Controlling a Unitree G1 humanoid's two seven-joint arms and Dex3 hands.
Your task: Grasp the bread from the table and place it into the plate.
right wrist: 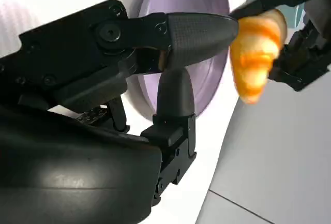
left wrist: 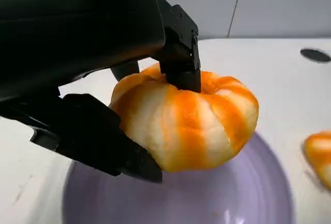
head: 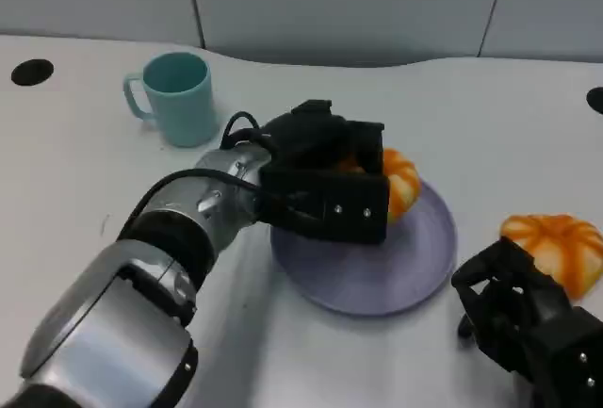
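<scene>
Bread (left wrist: 189, 118), orange-and-cream striped bun, is held by left robot hand (head: 325, 182) above the purple plate (head: 377, 271), over plate's far side. Left wrist view: black fingers (left wrist: 181, 53) press on bun's top, another black part sits under its lower edge; bun looks lifted off plate surface, purple dish (left wrist: 248, 193) visible beneath w/ a gap. In head view only a bit of bun (head: 400, 182) peeks out past the hand.

L to R in head view: dark round hole (head: 32, 72) in counter at far left edge. Teal mug (head: 174, 97) upright, handle toward the left, well apart from plate. Silver left forearm (head: 122, 285) runs diagonally from lower left up to the hand, black cable looped at the wrist. Plate near centre, flat on white counter (head: 75, 163). Second striped bun (head: 561, 248) lies on counter just beside plate's right rim, not touching it. Right robot hand (head: 523, 318) at lower right, near the second bun, holding nothing; fingers curled somewhat in head view, nearly closed in right wrist view (right wrist: 176, 79). Can't tell if it touches counter.

Right wrist view (turned sideways): plate (right wrist: 207, 1) behind the fingers, held bun (right wrist: 256, 58) clamped in the other hand (right wrist: 305, 53) beyond.
</scene>
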